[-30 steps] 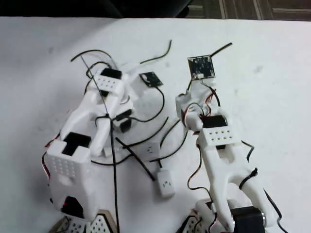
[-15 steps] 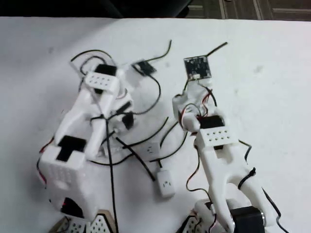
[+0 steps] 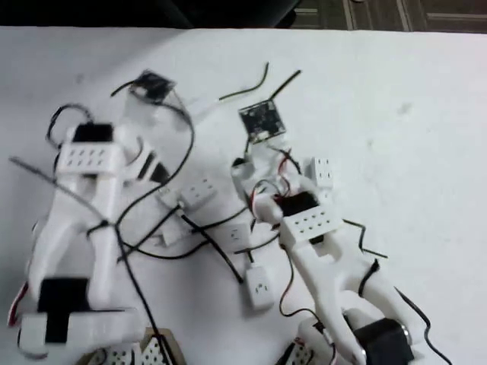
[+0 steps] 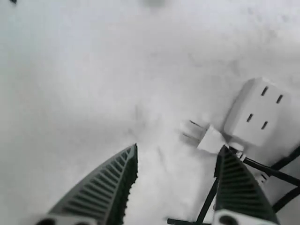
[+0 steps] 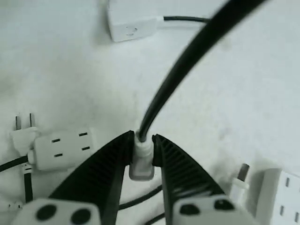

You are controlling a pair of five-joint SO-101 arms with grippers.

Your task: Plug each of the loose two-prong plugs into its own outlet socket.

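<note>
My right gripper [image 5: 142, 138] is shut on a white two-prong plug [image 5: 140, 165] whose black cable [image 5: 187, 61] runs away from it. Close by lie a white outlet block [image 5: 63, 149] with a loose plug [image 5: 23, 129] beside it, and another outlet block [image 5: 282, 191] with a plug [image 5: 241, 180] next to it. My left gripper [image 4: 178, 149] is open just above the table, with a loose plug [image 4: 202, 136] and an outlet block [image 4: 255, 112] lying near one finger. In the high view the left gripper [image 3: 151, 169] is left of an outlet block [image 3: 199, 190], and the right gripper [image 3: 243, 172] is near the centre.
More outlet blocks [image 3: 259, 287] [image 3: 321, 171] and black cables [image 3: 217, 251] are scattered between the arms on the white table [image 3: 411, 91]. A further outlet block [image 5: 131, 26] lies farther from the right gripper. The table's right part is mostly bare.
The left arm has swung to the left, away from the cluster of outlets. The right arm has shifted left toward the centre, uncovering an outlet block on its right.
</note>
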